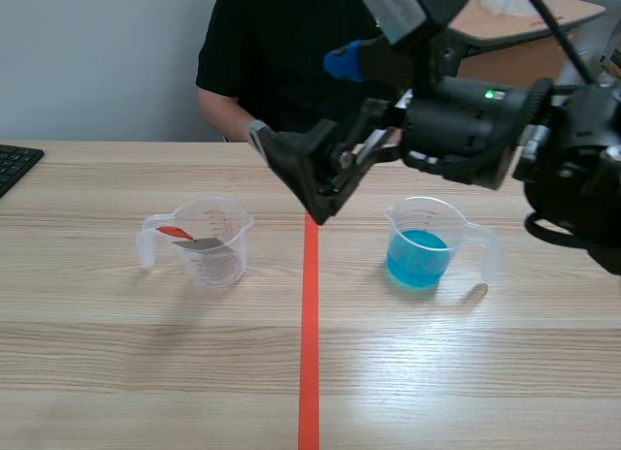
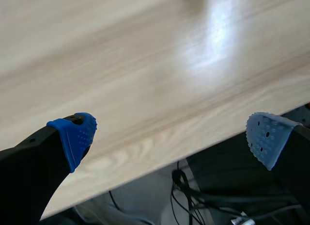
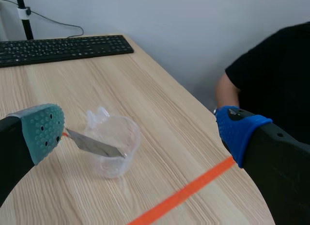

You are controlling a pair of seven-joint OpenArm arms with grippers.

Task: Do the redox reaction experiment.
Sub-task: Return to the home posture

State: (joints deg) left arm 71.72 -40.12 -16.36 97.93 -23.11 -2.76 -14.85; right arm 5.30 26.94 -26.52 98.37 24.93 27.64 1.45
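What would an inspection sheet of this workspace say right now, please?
Surface: wooden table, orange tape line down its middle.
Job's things: clear cup holding a red-handled blade, left of the line; cup of blue liquid, right of it.
Clutter: keyboard at the far left edge.
Hands: left hand open over the table's edge; right hand open, raised above the line.
Cables: black cables below the table edge.
Surroundings: person in black seated across the table; pale wall.

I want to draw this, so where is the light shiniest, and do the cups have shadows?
Left wrist view: a white glare patch sits on the table. Scene view: the cup of blue liquid and the clear cup cast faint, soft shadows on the wood. Right wrist view: even light, no glare.
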